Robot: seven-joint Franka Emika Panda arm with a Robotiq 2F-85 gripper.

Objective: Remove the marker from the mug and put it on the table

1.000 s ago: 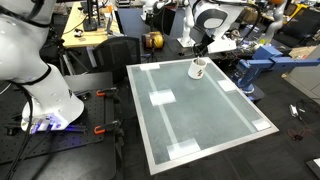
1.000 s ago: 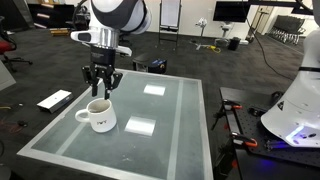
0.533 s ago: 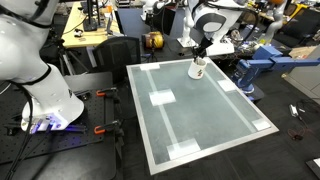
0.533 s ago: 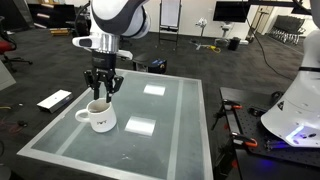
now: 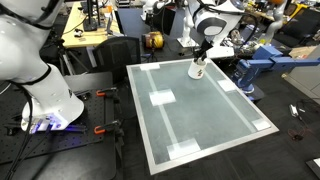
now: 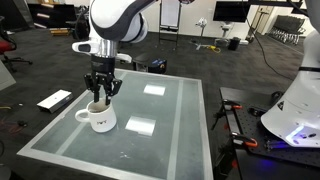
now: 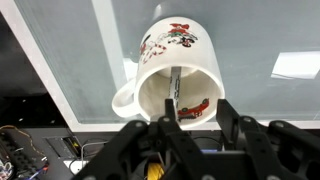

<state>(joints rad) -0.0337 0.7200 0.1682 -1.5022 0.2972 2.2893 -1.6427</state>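
Note:
The small white mug point(image 7: 175, 60) with a red print and a side handle stands near the far edge of the pale grey-green table point(image 5: 200, 125). It shows in both exterior views point(image 5: 198, 70) point(image 6: 98, 117). The thin pale marker point(image 7: 173, 88) leans inside the mug. My gripper point(image 7: 198, 118) is open and hangs just above the mug's rim, with one finger close to the marker's top. In the exterior views the gripper point(image 5: 201, 57) point(image 6: 100, 96) hides the marker.
White tape patches point(image 6: 140, 126) lie on the table top. The mug stands close to the table's edge point(image 7: 60, 80). A white robot base point(image 5: 45, 90) stands beside the table, a blue fixture point(image 5: 262, 62) is behind it, and a flat white box point(image 6: 54, 100) lies on the floor.
My gripper has come down towards the mug and now sits right over its opening. The mug and marker have not moved.

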